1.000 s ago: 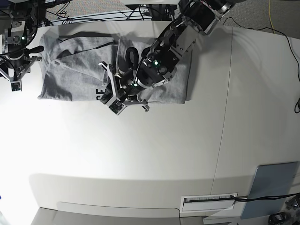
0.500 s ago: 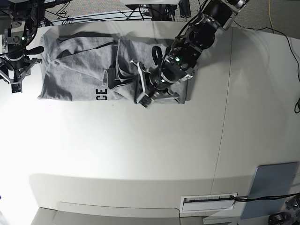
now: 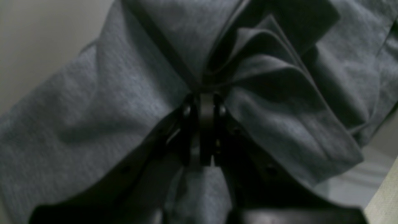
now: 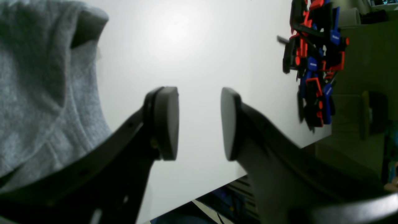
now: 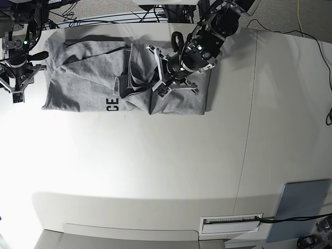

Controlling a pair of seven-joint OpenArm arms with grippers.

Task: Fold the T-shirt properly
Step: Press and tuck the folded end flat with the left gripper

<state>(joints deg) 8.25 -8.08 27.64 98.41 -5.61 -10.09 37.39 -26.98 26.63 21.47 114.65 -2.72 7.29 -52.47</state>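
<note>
The heather-grey T-shirt (image 5: pixel 83 78) lies bunched along the table's far left, with black letters "CE" at its front edge. My left gripper (image 5: pixel 158 78) is over the shirt's right half. In the left wrist view that left gripper (image 3: pixel 203 93) is shut on a pinched fold of the T-shirt (image 3: pixel 108 93), and cloth fans out on both sides of it. My right gripper (image 5: pixel 18 88) hovers just off the shirt's left edge. The right wrist view shows the right gripper (image 4: pixel 199 121) open with nothing between its pads, and the T-shirt (image 4: pixel 37 77) to its left.
A flat grey-blue pad (image 5: pixel 301 207) lies at the table's front right corner, beside a white slotted label (image 5: pixel 231 223). Cables run behind the table's back edge. Red, blue and black clutter (image 4: pixel 314 62) stands beyond the table edge in the right wrist view.
My left gripper has moved right and then toward the back edge, from the shirt's front edge onto its right half, drawing cloth with it. The right arm has stayed still.
</note>
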